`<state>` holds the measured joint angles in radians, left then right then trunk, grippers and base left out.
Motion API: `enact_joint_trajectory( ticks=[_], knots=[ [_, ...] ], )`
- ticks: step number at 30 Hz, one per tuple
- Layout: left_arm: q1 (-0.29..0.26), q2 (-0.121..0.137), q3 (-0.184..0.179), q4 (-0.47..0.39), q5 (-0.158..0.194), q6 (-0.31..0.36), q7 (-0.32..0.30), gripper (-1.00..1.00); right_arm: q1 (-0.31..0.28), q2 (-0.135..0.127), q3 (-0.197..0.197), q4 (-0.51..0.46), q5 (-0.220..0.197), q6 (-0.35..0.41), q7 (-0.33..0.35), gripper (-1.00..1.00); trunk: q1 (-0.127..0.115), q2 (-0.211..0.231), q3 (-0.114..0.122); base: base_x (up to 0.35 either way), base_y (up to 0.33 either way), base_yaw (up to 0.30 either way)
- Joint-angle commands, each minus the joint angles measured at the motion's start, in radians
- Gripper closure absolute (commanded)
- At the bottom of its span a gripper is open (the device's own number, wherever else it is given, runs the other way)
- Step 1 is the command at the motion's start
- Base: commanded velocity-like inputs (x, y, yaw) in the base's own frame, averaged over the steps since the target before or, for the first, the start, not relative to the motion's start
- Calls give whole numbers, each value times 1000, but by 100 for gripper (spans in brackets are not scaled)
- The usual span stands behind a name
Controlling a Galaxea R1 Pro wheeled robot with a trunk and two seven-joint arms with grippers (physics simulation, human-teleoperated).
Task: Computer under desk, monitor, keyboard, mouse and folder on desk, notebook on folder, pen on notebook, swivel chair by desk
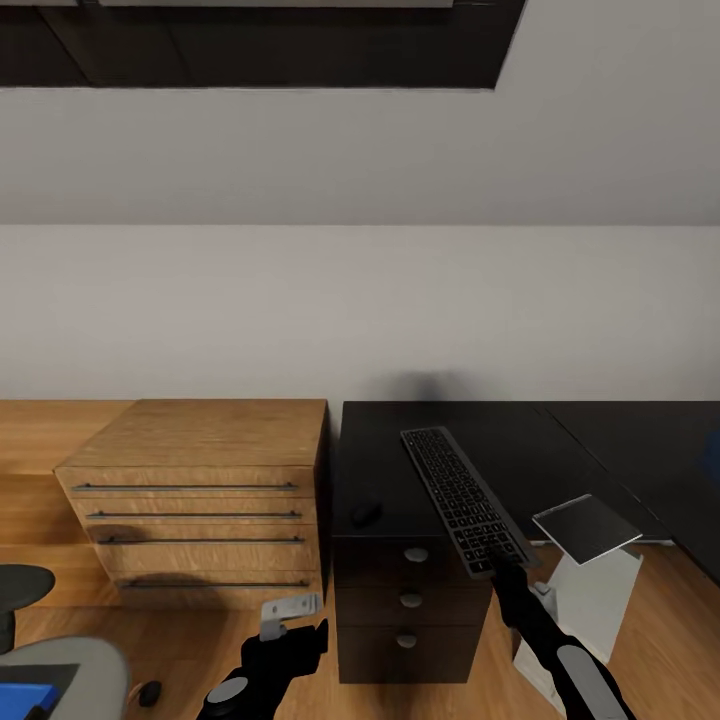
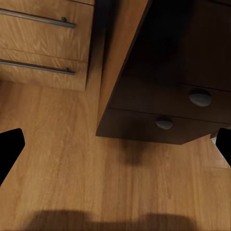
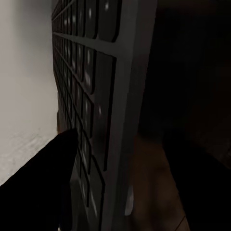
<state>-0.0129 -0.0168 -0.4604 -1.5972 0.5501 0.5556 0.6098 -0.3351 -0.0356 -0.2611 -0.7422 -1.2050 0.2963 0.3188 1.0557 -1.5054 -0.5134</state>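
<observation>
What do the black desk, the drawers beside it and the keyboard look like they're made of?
The desk looks like black laminate or lacquered board: a smooth, even top with a dull sheen. The light drawers look like oak or oak veneer, with visible grain and thin metal-looking bar handles. The keyboard, held at its near end by the right gripper, seems to be dark grey plastic with matte black keys.

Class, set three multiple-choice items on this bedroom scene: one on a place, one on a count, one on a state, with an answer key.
1. The mouse lies: A on the desk; B on the oak drawers; C on the floor.
2. Round knobs showing on the desk's drawer unit: A one; B three; C five.
3. The right gripper is: A open over the floor; B shut on the keyboard; C holding the mouse.

Key: 1 A, it sits on the desk top's left part. 2 B, three show in the head view. 3 B, it clamps the end of the keyboard.
</observation>
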Motion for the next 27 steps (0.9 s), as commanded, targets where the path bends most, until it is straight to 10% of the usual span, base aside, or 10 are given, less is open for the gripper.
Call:
enact_joint_trajectory(
  ticks=[1,12,27],
  knots=[
    [-1,0,-1,-1,10,1,10,-100,-1,0,-3,0,-7,8,2,100,0,-1,-1,0,0,0],
    [-1,0,-2,0,10,1,10,-100,-1,0,-3,0,-7,7,2,100,0,-1,-1,0,0,0],
    [-1,-2,-2,2,11,2,10,-100,1,9,1,-107,-3,4,6,100,-58,104,46,0,0,0]
  ],
)
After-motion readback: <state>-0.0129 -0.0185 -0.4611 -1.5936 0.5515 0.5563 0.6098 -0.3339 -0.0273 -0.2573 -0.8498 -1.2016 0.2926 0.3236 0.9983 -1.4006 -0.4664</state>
